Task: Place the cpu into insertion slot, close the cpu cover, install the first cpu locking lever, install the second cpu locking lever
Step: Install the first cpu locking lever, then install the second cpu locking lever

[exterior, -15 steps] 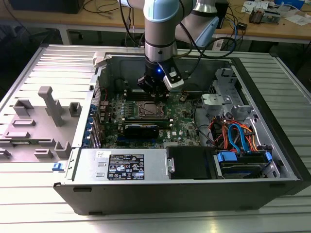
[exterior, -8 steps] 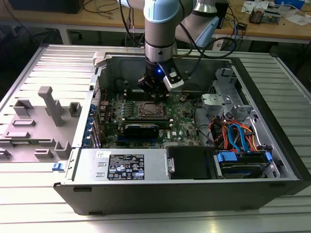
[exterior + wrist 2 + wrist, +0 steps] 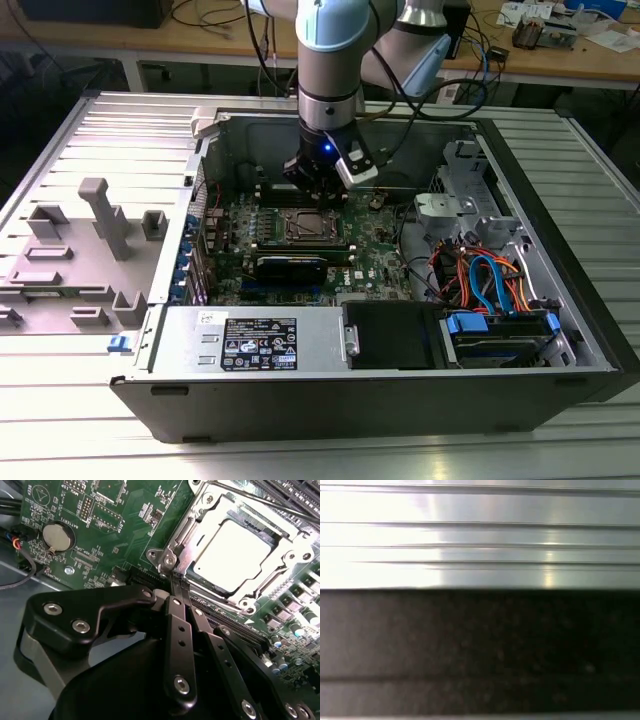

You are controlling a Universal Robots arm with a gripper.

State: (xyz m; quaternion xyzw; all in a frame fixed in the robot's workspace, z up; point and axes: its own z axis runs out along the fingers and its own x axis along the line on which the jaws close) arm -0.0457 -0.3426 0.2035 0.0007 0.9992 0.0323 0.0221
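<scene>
Square cpu [image 3: 234,555] with matt silver-grey metal top; bright glossy steel cpu cover [image 3: 200,515] frame; green lacquered circuit board [image 3: 130,525]; smooth black matt metal gripper [image 3: 177,591] fingers.

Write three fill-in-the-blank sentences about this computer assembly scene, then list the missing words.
1. The cpu lies inside the insertion ____.
2. The cpu cover is a frame of silver ____.
3. The gripper, fingers together, sits at a ____ of the cpu cover.

Missing words: slot; metal; corner

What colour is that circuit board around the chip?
Green, clearest in the second wrist view.
</scene>
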